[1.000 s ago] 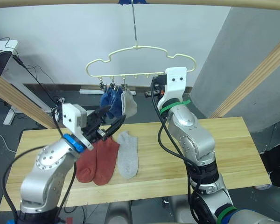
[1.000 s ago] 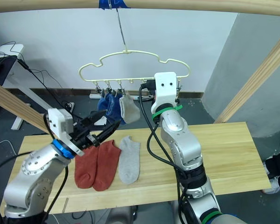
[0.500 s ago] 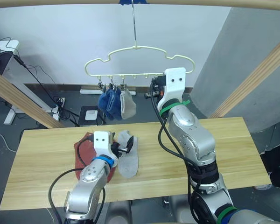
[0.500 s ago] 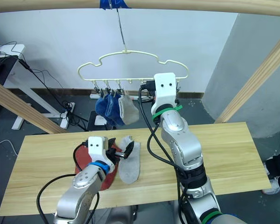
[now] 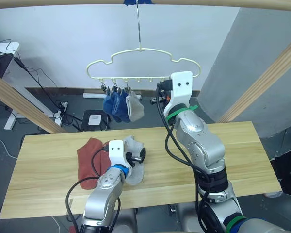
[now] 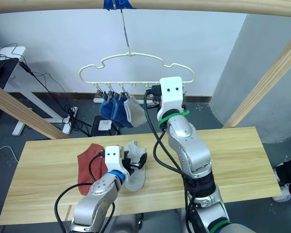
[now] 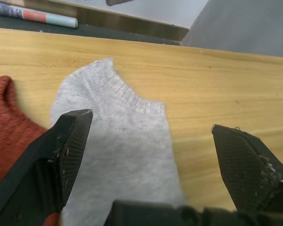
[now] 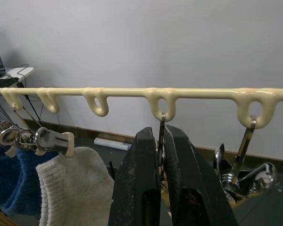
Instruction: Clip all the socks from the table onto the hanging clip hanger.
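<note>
grey sock [image 7: 118, 141]: matt ribbed knit | table [image 7: 217, 80]: grained wood | clip hanger [image 8: 132, 92]: glossy smooth plastic, shiny metal clips [image 8: 231, 174]

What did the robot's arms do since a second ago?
The left gripper came down from up in the air to the table and now sits open over the grey sock, not holding it yet. The right gripper stayed shut on a clip of the hanger. Two blue socks and one grey one hang as before; the red socks lie where they were.
</note>
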Robot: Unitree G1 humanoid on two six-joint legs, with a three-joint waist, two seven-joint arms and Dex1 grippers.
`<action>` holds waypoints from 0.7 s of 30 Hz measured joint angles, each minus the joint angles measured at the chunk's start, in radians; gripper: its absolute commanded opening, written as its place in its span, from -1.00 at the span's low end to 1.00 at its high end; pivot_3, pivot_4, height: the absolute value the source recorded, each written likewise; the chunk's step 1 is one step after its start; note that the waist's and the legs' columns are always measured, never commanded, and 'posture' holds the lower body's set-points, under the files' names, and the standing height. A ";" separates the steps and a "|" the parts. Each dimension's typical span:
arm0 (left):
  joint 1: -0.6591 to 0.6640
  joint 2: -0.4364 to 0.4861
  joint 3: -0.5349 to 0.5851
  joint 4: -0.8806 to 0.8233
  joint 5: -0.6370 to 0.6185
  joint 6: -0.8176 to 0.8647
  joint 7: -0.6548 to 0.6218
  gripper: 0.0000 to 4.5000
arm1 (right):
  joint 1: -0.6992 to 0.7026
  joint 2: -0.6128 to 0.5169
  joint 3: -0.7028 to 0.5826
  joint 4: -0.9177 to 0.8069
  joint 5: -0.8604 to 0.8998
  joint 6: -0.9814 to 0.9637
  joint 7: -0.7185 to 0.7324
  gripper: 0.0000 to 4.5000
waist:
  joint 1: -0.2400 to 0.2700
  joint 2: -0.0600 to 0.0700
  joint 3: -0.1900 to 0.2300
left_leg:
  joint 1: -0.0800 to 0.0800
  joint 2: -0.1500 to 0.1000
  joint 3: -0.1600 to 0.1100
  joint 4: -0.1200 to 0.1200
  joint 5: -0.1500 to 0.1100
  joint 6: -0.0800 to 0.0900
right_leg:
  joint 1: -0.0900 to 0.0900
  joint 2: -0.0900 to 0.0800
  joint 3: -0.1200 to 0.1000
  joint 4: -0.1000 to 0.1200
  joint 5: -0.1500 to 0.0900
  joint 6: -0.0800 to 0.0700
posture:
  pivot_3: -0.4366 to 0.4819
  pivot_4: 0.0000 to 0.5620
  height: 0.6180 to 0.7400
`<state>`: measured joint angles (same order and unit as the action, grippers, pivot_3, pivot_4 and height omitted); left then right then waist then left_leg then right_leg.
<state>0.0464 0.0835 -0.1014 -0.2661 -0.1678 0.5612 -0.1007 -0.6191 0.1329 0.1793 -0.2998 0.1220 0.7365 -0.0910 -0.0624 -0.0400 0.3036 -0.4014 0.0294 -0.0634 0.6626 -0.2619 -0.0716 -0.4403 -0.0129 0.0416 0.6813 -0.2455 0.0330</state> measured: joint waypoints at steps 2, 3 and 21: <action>0.009 -0.005 -0.014 0.000 0.006 0.007 0.002 0.99 | 0.001 0.000 -0.001 -0.004 0.000 0.003 0.001 -1.00 | -0.004 0.000 0.000 | 0.000 0.000 0.000 0.000 0.000 0.000 | 0.000 0.000 0.000 0.000 0.000 0.000 | -0.25 0.02 1.00; 0.015 -0.006 -0.020 -0.002 0.011 0.011 0.002 0.99 | 0.002 0.000 -0.001 -0.006 0.000 0.005 0.001 -1.00 | -0.005 0.000 0.000 | 0.000 0.000 0.000 0.000 0.000 0.000 | 0.000 0.000 0.000 0.000 0.000 0.000 | -0.25 0.02 1.00; 0.016 -0.109 0.030 0.004 0.043 0.090 0.111 0.99 | 0.012 0.001 0.000 -0.028 0.000 0.021 0.003 -1.00 | -0.022 0.000 0.000 | 0.000 0.000 0.000 0.000 0.000 0.000 | 0.000 0.000 0.000 -0.001 0.000 0.000 | -0.29 0.02 1.00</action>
<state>0.0619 -0.0251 -0.0712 -0.2617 -0.1252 0.6508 0.0107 -0.6067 0.1336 0.1798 -0.3281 0.1218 0.7579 -0.0880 -0.0846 -0.0400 0.3036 -0.4014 0.0293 -0.0634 0.6623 -0.2616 -0.0711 -0.4401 -0.0126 0.0418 0.6807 -0.2458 0.0334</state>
